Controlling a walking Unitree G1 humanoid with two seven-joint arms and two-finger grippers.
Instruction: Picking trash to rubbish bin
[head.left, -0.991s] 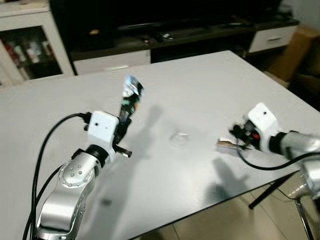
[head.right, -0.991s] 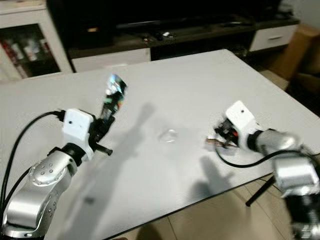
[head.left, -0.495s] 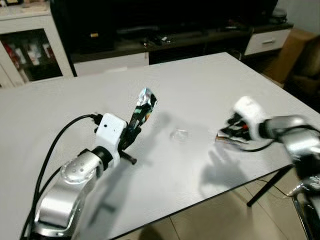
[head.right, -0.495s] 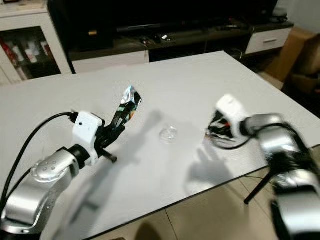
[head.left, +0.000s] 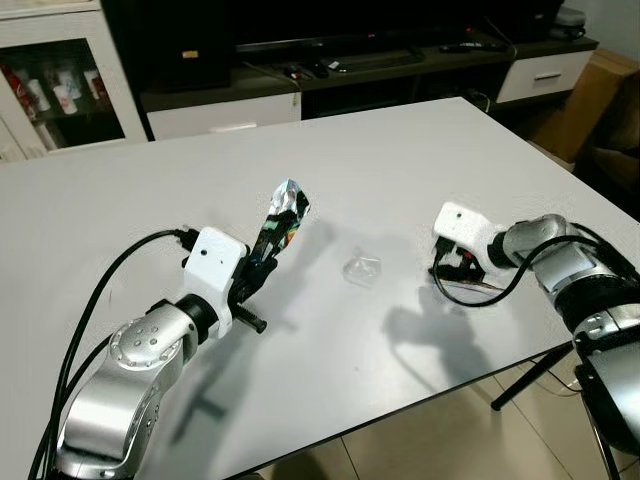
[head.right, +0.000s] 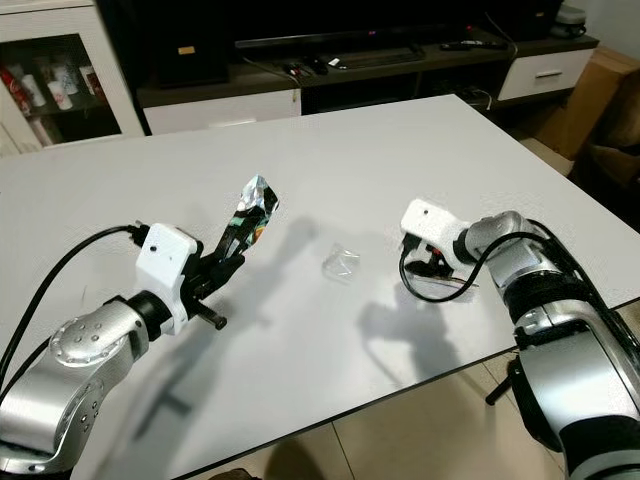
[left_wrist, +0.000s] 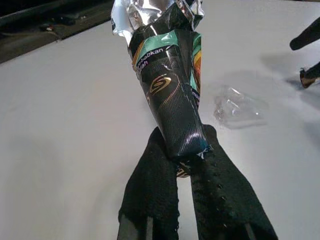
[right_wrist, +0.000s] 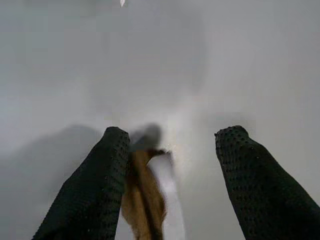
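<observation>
While the left gripper (left_wrist: 185, 172) pinches the bottom end of a dark green-and-silver foil snack wrapper (head.left: 280, 218) and holds it upright above the white table (head.left: 400, 160), a crumpled clear plastic scrap (head.left: 362, 269) lies between the arms. Farther right, the right gripper (right_wrist: 172, 165) points down at the table, fingers spread, with a small brown-and-white paper scrap (right_wrist: 145, 200) against one finger, its long axis seemingly along the fingers.
</observation>
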